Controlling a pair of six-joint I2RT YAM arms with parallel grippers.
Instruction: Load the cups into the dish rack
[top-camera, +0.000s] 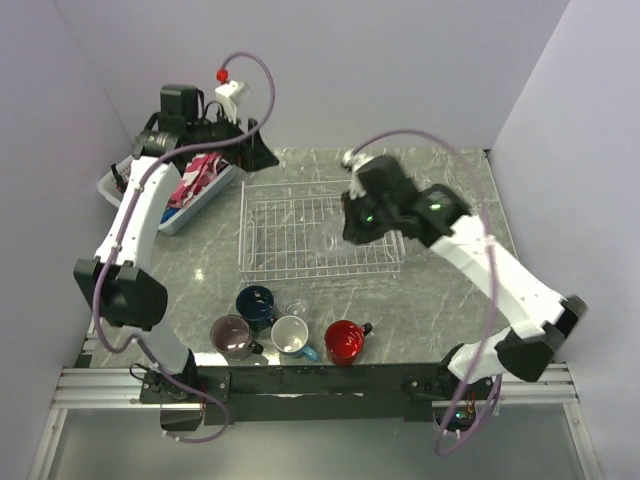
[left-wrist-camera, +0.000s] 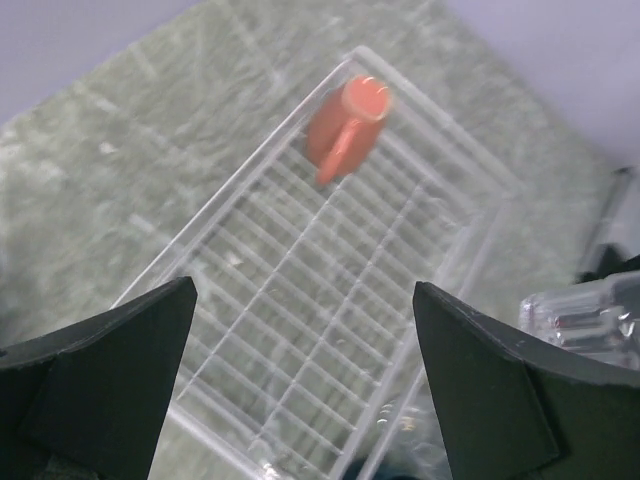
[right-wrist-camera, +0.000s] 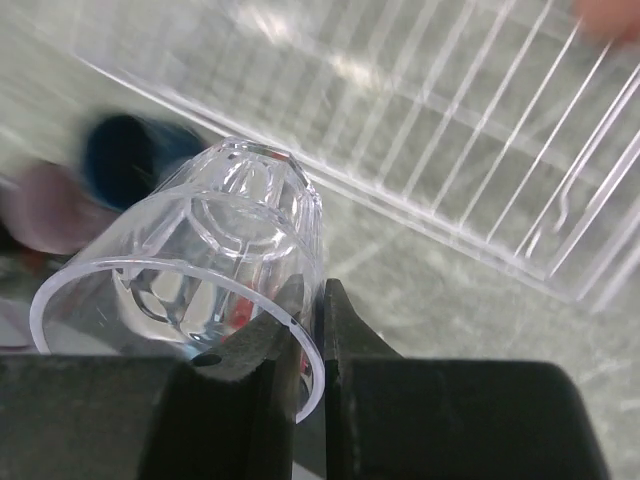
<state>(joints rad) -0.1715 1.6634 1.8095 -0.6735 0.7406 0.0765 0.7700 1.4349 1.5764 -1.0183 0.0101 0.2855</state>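
Pinching the rim of a clear glass (right-wrist-camera: 215, 225), R gripper (right-wrist-camera: 312, 305) is clamped on it, one finger inside and one outside, over the right part of the dish rack (top-camera: 285, 235). L gripper (left-wrist-camera: 300, 300) gapes wide, empty, near the rack's far-left corner. Salmon mug (left-wrist-camera: 345, 125) lies in the rack. Navy mug (top-camera: 257, 300), mauve mug (top-camera: 232, 336), lt-blue mug (top-camera: 290, 335), red mug (top-camera: 345, 341) and 2nd glass (top-camera: 296, 307) sit on the table (top-camera: 430, 290) by the front edge.

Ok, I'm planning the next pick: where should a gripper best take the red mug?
Pinch the red mug by its rim from above, near its handle on the right: it looks upright, mouth open upward, and the light blue mug crowds its left side.
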